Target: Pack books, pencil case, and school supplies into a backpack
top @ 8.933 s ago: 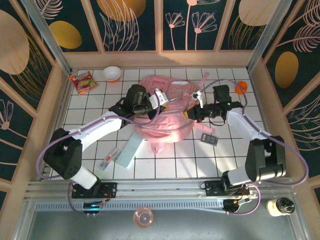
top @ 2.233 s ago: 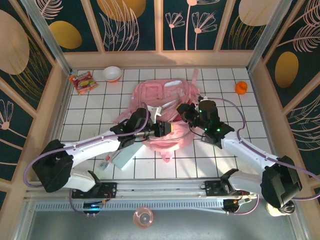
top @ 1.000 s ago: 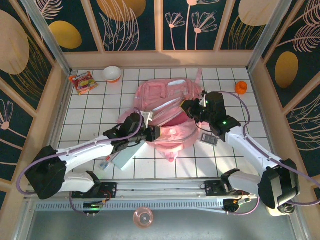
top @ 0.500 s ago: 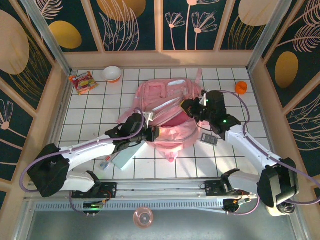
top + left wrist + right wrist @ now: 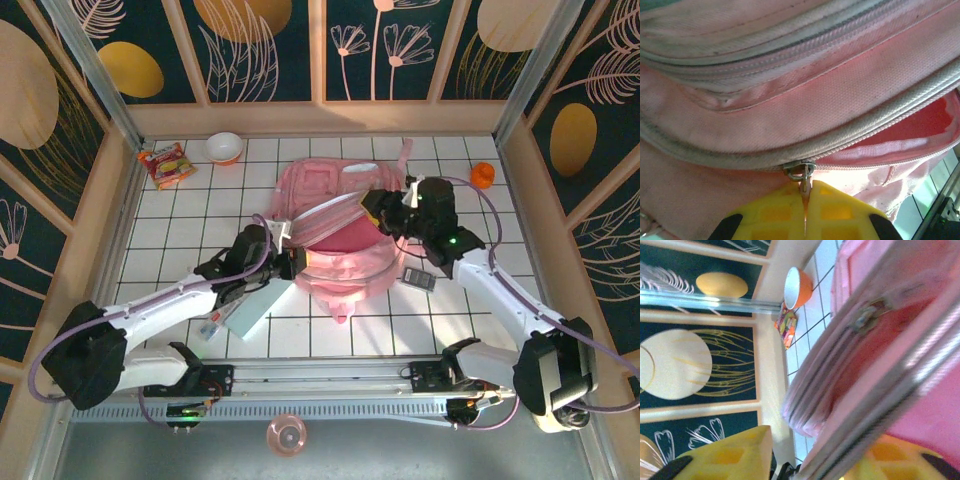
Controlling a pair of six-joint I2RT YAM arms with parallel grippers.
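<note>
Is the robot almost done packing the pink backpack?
Not yet. Done: the big soft pink backpack has its main pocket unzipped, with the red lining showing. In hand: the left pincer is shut on the metal zip pull. The right pincer, jaws apart, sits at the opening's rim. Left: the long mint-green pencil case, small clear packet and dark grey calculator lie outside on the white tiled table.

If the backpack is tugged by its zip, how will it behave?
Backpack is likely floppy: its fabric sags and creases around the open mouth. Probably light, as it looks empty inside. Tugging the zip pull may drag it rather than slide.
</note>
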